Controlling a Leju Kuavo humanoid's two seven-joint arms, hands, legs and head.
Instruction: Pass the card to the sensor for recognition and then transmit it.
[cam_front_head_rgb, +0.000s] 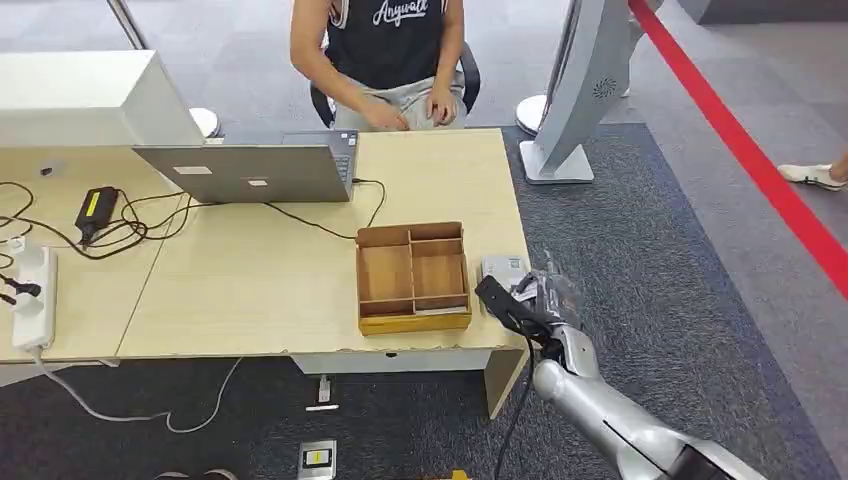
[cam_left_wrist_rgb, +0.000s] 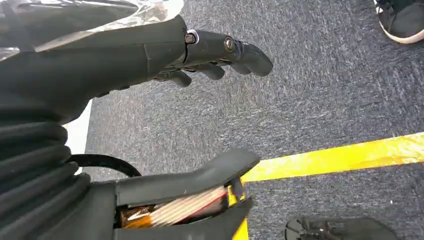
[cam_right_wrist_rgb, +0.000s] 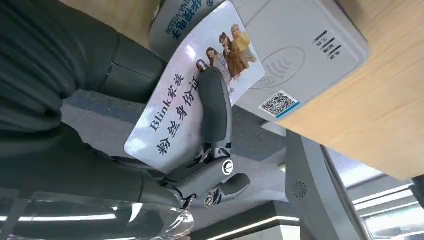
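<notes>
We see our right hand (cam_front_head_rgb: 520, 300) at the desk's (cam_front_head_rgb: 250, 290) right edge, over the card sensor (cam_front_head_rgb: 503, 268), with the wooden compartment tray (cam_front_head_rgb: 413, 278) just beside it on the left. Bare desktop lies beyond the tray; farther off, a laptop (cam_front_head_rgb: 255, 170), its cables (cam_front_head_rgb: 300, 218) and a seated person (cam_front_head_rgb: 385, 60) block the way. Carpet (cam_front_head_rgb: 640, 250) lies open to the right.

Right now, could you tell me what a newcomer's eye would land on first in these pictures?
Probably the right hand at the table's near right corner, its fingers gripping a white card printed with cartoon figures, one end over the grey reader. Next comes the wooden tray beside the reader, then the person seated behind the laptop across the table.
</notes>
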